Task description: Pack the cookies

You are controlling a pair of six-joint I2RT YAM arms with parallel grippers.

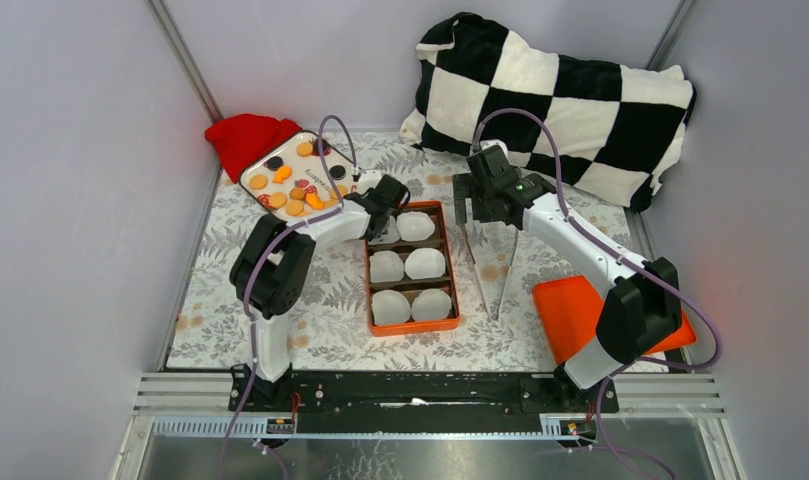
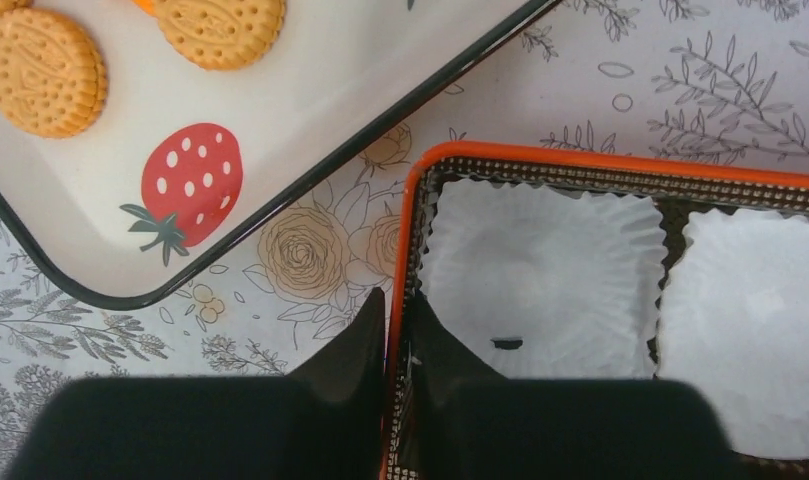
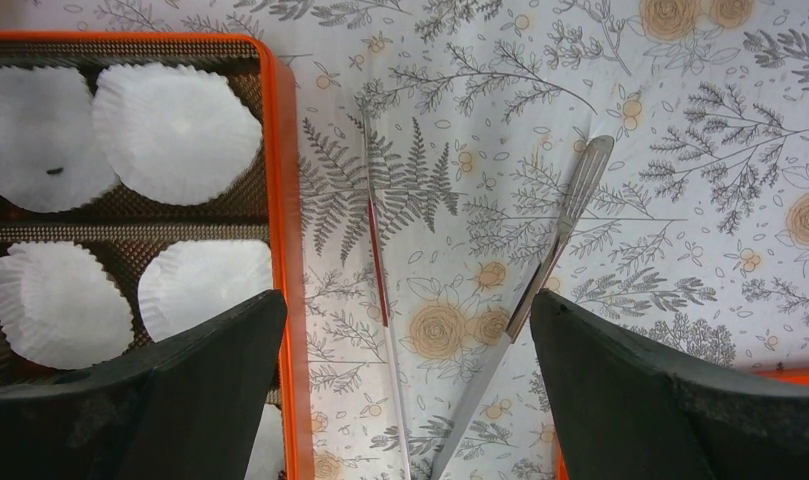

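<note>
**Desk:** Where are the cookies [image 2: 42, 72]?

**Arms:** On the white strawberry-print tray [image 2: 310, 90] at the far left of the table. They are golden rounds with a few black ones among them. The tray sits just beside the far-left corner of the orange box [image 2: 600, 162], with a strip of flowered tablecloth [image 1: 320, 300] between the two.

**Desk:** And your left side?

**Arms:** My left gripper [image 2: 397, 310] is down at that corner. Its fingers are narrow, one outside the box wall and one inside, pinching the rim. Six white paper cups [image 2: 540, 270] line the box, and the nearest lies right by my inner finger.

**Desk:** The right?

**Arms:** My right gripper [image 3: 408, 300] hangs to the right of the box, fingers spread wide, gripping nothing. Metal tongs [image 3: 580, 180] lie on the cloth beneath it, open ends far and joined end near. An orange lid [image 1: 565, 310] rests at the near right. A checked pillow [image 1: 560, 95] fills the far right corner, and a red cloth [image 1: 242, 140] lies behind the tray.
</note>
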